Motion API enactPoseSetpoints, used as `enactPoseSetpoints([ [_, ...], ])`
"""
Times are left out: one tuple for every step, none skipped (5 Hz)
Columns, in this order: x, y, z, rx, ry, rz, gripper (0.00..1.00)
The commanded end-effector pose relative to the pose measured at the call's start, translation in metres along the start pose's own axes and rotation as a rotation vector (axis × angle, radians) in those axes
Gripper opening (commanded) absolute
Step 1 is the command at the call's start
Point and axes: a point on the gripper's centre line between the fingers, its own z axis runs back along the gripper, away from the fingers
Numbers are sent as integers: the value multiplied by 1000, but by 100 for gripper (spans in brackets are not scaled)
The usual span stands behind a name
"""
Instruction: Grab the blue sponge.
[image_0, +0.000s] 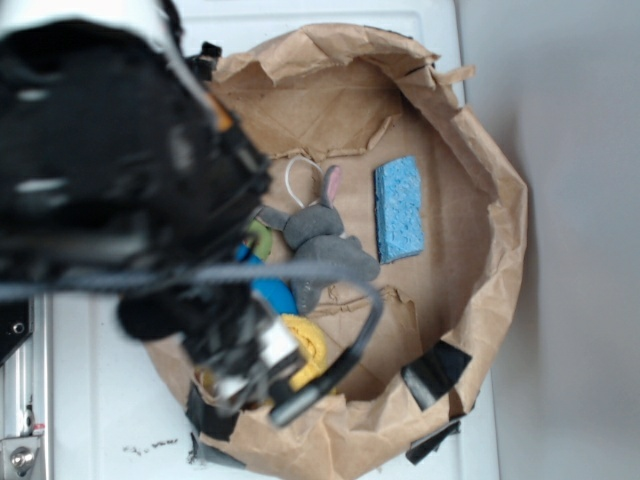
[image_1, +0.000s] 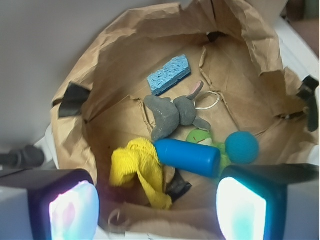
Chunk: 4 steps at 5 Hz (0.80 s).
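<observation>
The blue sponge (image_0: 399, 208) (image_1: 169, 74) lies flat on the floor of a brown paper bag (image_0: 480, 190) (image_1: 115, 55), on the far side from my gripper. A grey bunny toy (image_0: 322, 238) (image_1: 172, 112) lies between the two. My gripper (image_1: 157, 210) hangs above the bag's near rim, open wide, with nothing between its glowing pads (image_1: 72, 210). In the exterior view the arm and gripper (image_0: 255, 365) cover the bag's left side.
Near the gripper lie a yellow knitted cloth (image_1: 140, 167) (image_0: 308, 345), a glossy blue cylinder (image_1: 187, 156), a teal ball (image_1: 242, 147) and a green toy (image_1: 200, 136). Black tape (image_1: 72, 99) (image_0: 435, 372) patches the bag's rim, whose walls stand high all round.
</observation>
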Motion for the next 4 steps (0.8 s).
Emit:
enactPoseSetpoints([
  [17, -4, -8, -24, -56, 247, 100],
  [35, 7, -21, 9, -74, 344, 100],
  [35, 7, -21, 9, -74, 344, 100],
  [35, 7, -21, 9, -74, 344, 100],
])
